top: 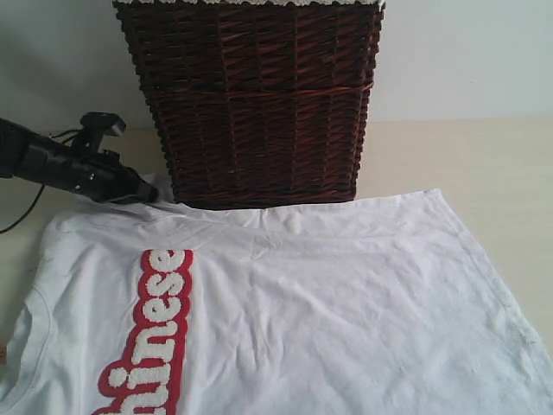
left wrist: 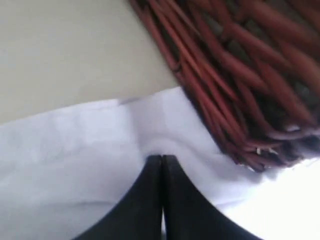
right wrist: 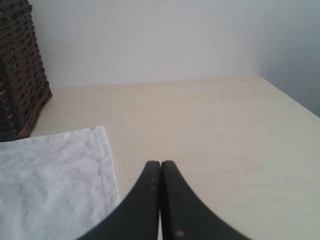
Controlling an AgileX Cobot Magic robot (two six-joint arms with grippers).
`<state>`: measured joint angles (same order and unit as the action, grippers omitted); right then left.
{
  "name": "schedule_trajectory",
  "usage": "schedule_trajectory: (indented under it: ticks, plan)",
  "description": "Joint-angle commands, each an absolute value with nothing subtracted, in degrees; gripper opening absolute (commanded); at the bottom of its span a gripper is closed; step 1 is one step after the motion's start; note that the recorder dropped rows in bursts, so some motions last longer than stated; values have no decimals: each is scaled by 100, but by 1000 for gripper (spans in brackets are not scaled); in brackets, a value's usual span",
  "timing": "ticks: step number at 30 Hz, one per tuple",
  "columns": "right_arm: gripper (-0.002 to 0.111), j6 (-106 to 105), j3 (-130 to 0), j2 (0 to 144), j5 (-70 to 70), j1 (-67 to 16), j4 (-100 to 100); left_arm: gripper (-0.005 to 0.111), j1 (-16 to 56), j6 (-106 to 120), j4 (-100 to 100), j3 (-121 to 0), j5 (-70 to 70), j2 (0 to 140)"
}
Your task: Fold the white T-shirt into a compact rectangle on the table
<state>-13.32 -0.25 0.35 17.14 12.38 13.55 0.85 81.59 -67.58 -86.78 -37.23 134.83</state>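
Observation:
The white T-shirt (top: 302, 294) lies spread flat on the table (top: 484, 164), its red-outlined lettering (top: 155, 328) running down the left side. My left gripper (top: 151, 194) is at the shirt's far left corner, just beside the basket. In the left wrist view its jaws are shut tip to tip at the gripper (left wrist: 162, 158), and the T-shirt (left wrist: 75, 160) puckers up around them. My right gripper (right wrist: 161, 163) is shut and holds nothing, held high and well away from the T-shirt's far right corner (right wrist: 50, 185). It is outside the exterior view.
A tall dark wicker basket (top: 251, 104) stands at the back middle, touching the shirt's far edge, and sits close to the left gripper as the basket (left wrist: 250, 75). The wall runs right behind it. Bare tabletop lies right of the shirt.

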Motion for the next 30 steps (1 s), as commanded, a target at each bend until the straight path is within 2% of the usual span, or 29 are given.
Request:
schedule_trajectory:
  ticks: [1, 5, 14, 21, 30]
  plan:
    - [0, -1336, 0, 0, 1659, 1235, 1321, 0, 92, 7385, -6356, -8656, -2993, 13529]
    - [0, -1336, 0, 0, 1659, 1235, 1321, 0, 92, 7212, -6356, -8680, -2291, 13529]
    - [0, -1336, 0, 0, 1659, 1235, 1321, 0, 66, 7660, -6149, -9138, -2378, 13664]
    - [0, -1336, 0, 0, 1659, 1235, 1321, 0, -64, 7260, -6170, -9601, -3376, 13431]
    - [0, -1336, 0, 0, 1659, 1235, 1321, 0, -738, 6892, -5579, -9267, -4921, 12672]
